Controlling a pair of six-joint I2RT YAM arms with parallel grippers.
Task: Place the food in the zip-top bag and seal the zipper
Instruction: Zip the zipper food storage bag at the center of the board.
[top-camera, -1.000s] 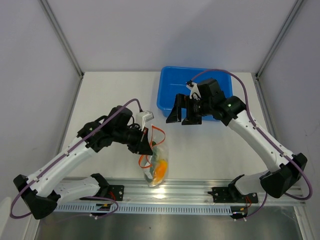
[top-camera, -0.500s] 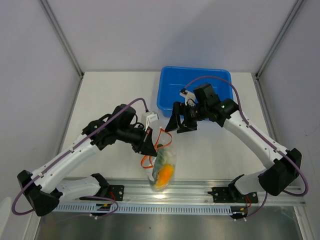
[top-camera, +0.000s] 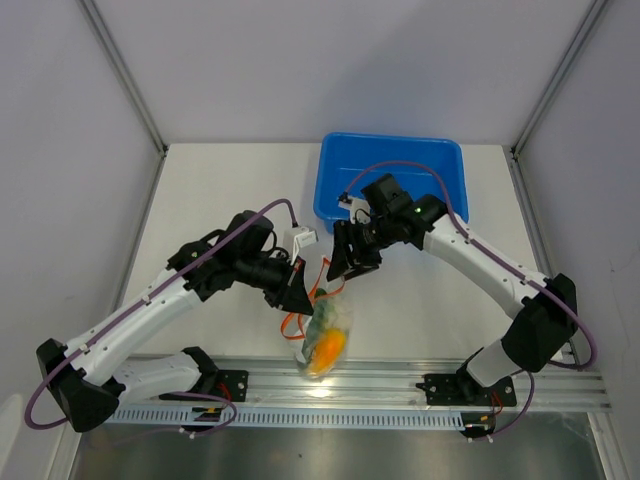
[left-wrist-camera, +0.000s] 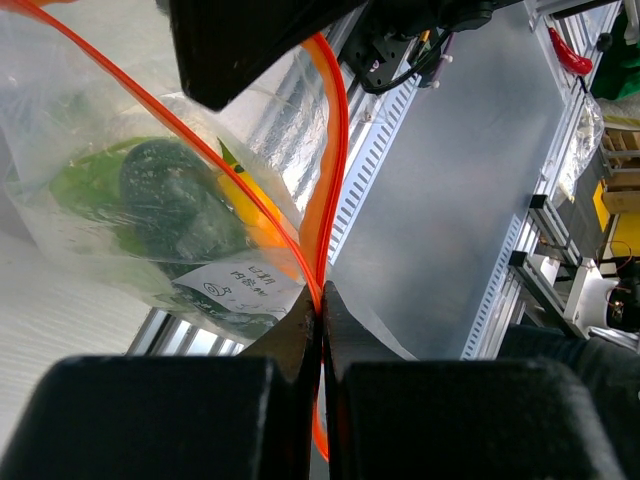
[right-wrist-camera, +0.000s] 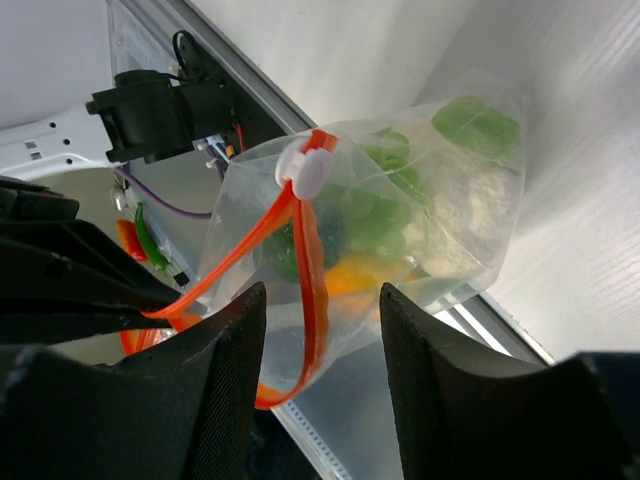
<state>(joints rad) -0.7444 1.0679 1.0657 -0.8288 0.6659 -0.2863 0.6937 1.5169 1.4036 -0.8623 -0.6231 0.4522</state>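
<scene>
The clear zip-top bag hangs near the table's front edge with the food inside: a dark green cucumber, an orange-yellow mango, a bright green cluster and white cauliflower. My left gripper is shut on the orange-red zipper partway along the bag's mouth. My right gripper is open, just above and to the right of the bag. The zipper lies between its fingers, with its white slider beyond the fingertips.
A blue plastic bin stands at the back right, behind the right arm. An aluminium rail runs along the table's front edge below the bag.
My right gripper has moved left and forward from over the blue bin to the bag's mouth. My left gripper has shifted the bag slightly to the right.
</scene>
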